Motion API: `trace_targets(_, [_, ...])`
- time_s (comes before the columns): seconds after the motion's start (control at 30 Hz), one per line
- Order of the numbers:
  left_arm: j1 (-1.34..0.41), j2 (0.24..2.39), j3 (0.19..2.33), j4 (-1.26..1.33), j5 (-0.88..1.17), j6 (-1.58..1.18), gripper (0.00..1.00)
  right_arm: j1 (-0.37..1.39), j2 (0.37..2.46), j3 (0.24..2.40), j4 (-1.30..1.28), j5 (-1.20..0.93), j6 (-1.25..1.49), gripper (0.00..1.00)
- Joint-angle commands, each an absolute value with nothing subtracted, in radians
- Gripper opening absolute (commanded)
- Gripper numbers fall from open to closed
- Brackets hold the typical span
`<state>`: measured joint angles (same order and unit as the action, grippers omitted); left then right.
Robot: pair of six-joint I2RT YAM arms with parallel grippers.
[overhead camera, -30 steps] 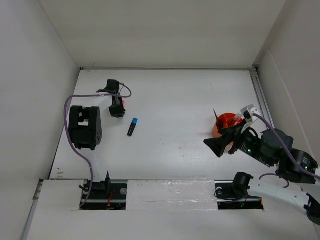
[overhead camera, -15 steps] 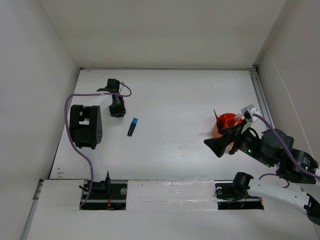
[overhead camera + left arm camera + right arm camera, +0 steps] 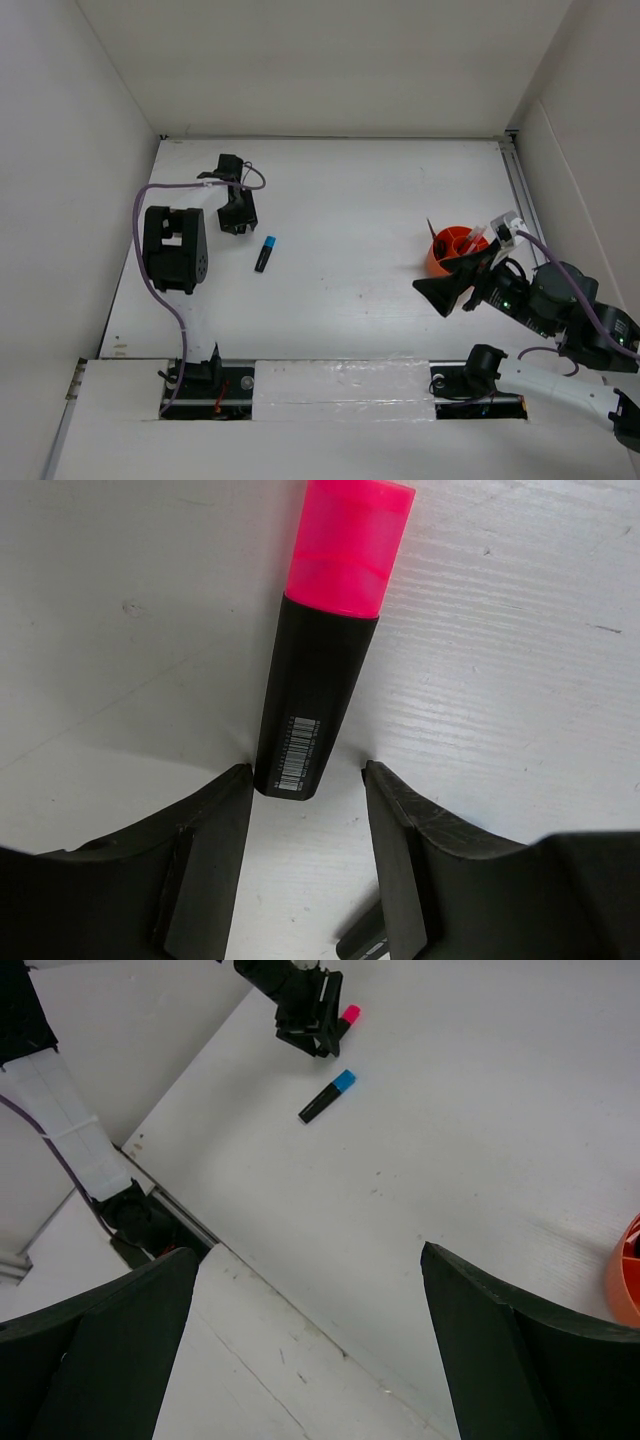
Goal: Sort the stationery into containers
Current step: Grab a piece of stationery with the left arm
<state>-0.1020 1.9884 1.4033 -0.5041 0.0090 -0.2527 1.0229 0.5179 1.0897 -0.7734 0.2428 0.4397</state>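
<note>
The left gripper (image 3: 305, 805) was about half open, closing, with the black butt end of the pink-black marker (image 3: 322, 670) lying on the counter (image 3: 520, 630) between its fingertips, pink cap pointing away. The blue-black marker (image 3: 265, 254) lay nearby. The right gripper (image 3: 310, 1260) hung released and empty beside the orange cup (image 3: 436, 262).

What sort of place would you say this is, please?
Probably a robot test cell: a white table boxed in by plain white walls, two robot arms mounted at its near edge, with a blue marker and an orange cup on it.
</note>
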Motion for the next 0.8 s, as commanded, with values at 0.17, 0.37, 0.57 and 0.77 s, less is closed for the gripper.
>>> trace_targets(0.17, [-0.097, 2.118, 1.397, -0.561, -0.066, -0.264, 0.36, 1.031, 0.495, 1.118, -0.741, 0.253, 0.422, 1.0])
trace_targets(0.37, [-0.106, 2.141, 1.408, -0.571, -0.075, -0.264, 0.14, 1.031, 0.476, 1.118, -0.75, 0.253, 0.422, 1.0])
trace_targets(0.57, [-0.124, 2.125, 1.408, -0.583, -0.084, -0.264, 0.0, 1.031, 0.476, 1.108, -0.75, 0.253, 0.422, 1.0])
trace_targets(0.77, [-0.158, 1.866, 1.372, -0.542, -0.054, -0.273, 0.0, 1.031, 0.498, 1.085, -0.677, 0.334, 0.455, 1.0])
